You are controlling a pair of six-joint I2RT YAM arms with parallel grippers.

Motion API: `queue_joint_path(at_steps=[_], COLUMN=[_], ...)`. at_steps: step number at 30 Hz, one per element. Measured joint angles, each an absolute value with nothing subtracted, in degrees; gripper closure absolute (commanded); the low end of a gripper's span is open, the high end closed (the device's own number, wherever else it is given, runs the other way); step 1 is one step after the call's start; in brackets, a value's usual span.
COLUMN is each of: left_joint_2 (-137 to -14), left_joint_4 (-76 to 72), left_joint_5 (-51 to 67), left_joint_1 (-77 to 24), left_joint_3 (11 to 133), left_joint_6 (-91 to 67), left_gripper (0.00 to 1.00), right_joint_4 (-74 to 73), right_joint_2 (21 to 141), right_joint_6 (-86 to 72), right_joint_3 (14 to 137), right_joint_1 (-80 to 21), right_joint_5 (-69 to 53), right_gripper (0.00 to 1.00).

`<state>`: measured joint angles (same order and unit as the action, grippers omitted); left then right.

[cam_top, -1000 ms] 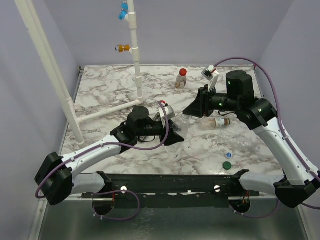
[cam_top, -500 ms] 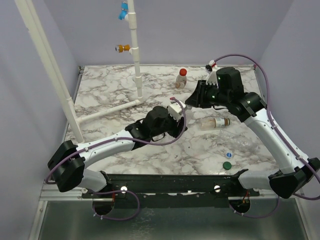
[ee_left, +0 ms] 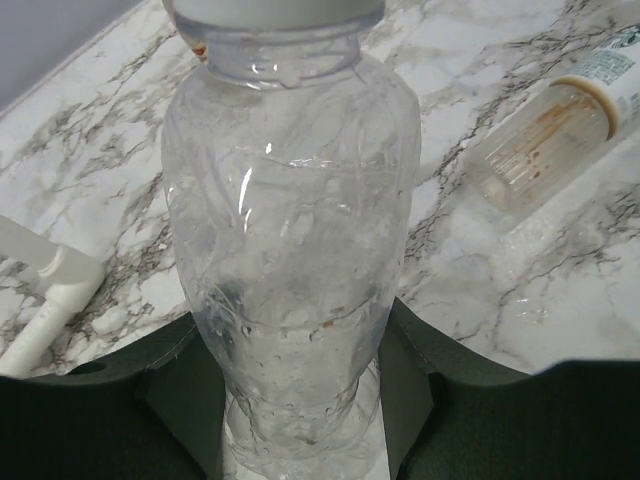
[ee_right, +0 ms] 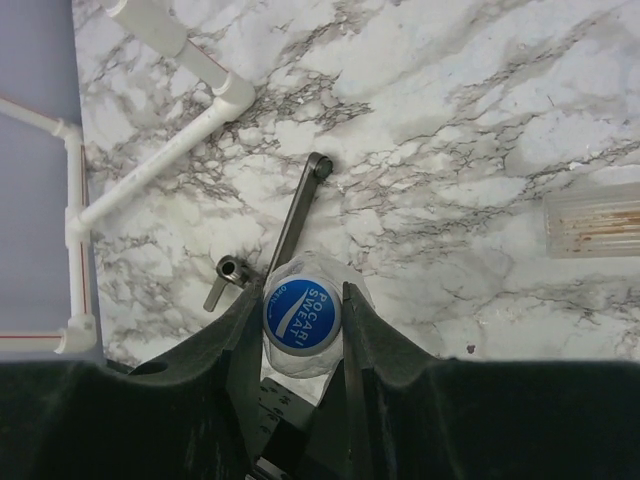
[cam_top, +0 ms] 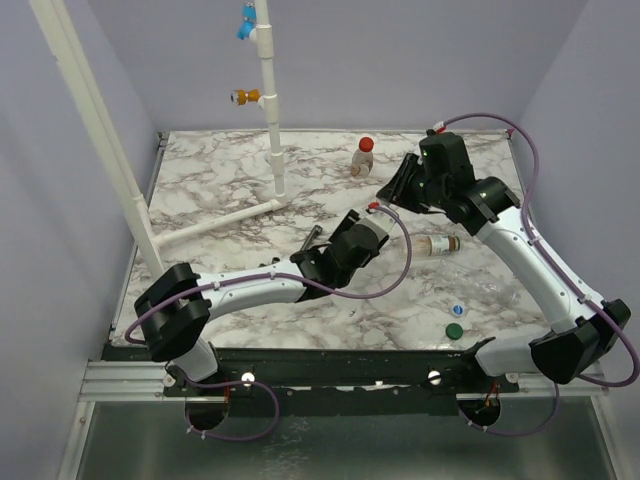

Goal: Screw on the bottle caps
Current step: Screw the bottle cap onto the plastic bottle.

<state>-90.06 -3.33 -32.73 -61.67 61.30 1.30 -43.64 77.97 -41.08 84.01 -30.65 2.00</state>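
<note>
My left gripper is shut on the lower body of a clear bottle, which it holds tilted above the table's middle. A white-and-blue cap sits on the bottle's neck, its grey rim at the top of the left wrist view. My right gripper is shut on that cap from above. A labelled bottle lies uncapped on its side to the right. A red-capped bottle stands at the back. A blue-and-white cap and a green cap lie near the front right.
A white pipe stand with orange and blue fittings rises at the back left. A white pipe lies on the marble beside it. A metal wrench lies under the held bottle.
My left arm has carried the clear bottle farther back. My right gripper has shifted back, and it now grips the cap on that bottle's neck.
</note>
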Motion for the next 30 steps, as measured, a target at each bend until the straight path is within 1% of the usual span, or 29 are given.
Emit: queue_joint_path(at_steps=[2,3,4,5,7,9,10,12,14,17,20,25,30], left_joint_2=[-90.61,-90.63,-90.61,-90.61,-90.54,-90.06,-89.21,-87.07,-84.86,-81.06,-77.71,-75.26,-73.19], left_joint_4=[-3.75,-3.79,-4.05,-4.36,-4.99,-6.76,-7.16,-7.57,-7.79,-7.81,-6.96,-6.22,-5.98], left_joint_5=[-34.28,-34.79,-35.03,-35.03,-34.74,-33.19,-31.46,-27.88,-22.98,-13.34,0.10,19.79,38.52], left_joint_1=[-61.98,-62.00,-62.00,-62.00,-61.91,-61.58,-61.17,-60.01,-58.43,-55.20,-50.76,-45.41,-41.82], left_joint_3=[61.39,61.39,61.39,61.39,61.36,61.28,60.88,59.77,58.48,56.07,53.98,52.60,51.27], left_joint_6=[2.42,2.94,3.33,3.79,4.29,4.16,3.95,3.20,2.28,0.30,-2.11,-5.45,-8.75], left_gripper=[1.00,1.00,1.00,1.00,1.00,1.00,1.00,1.00,1.00,1.00,1.00,1.00,1.00], right_joint_4=[-43.88,-43.90,-43.81,-43.81,-43.83,-44.95,-45.06,-45.50,-45.95,-45.65,-44.03,-38.02,-33.50], right_joint_2=[77.97,77.97,77.87,77.69,77.21,76.71,76.53,75.94,75.22,73.54,70.72,65.71,63.20], right_joint_6=[-42.76,-43.42,-44.01,-44.47,-45.15,-45.78,-46.04,-45.71,-45.10,-43.72,-41.08,-34.52,-26.74], right_joint_3=[83.90,83.90,83.90,83.90,83.92,83.92,83.99,84.23,84.93,86.00,86.00,83.68,79.68], right_joint_1=[-30.65,-30.68,-30.68,-30.68,-30.68,-30.87,-31.03,-31.05,-31.14,-31.38,-31.53,-31.48,-31.48], right_joint_5=[2.87,3.05,3.22,3.40,3.75,3.60,3.97,4.01,3.97,3.92,2.87,-4.14,-15.46], right_gripper=[0.86,0.79,0.71,0.56,0.31,0.15,0.11,0.07,0.06,0.05,0.05,0.09,0.20])
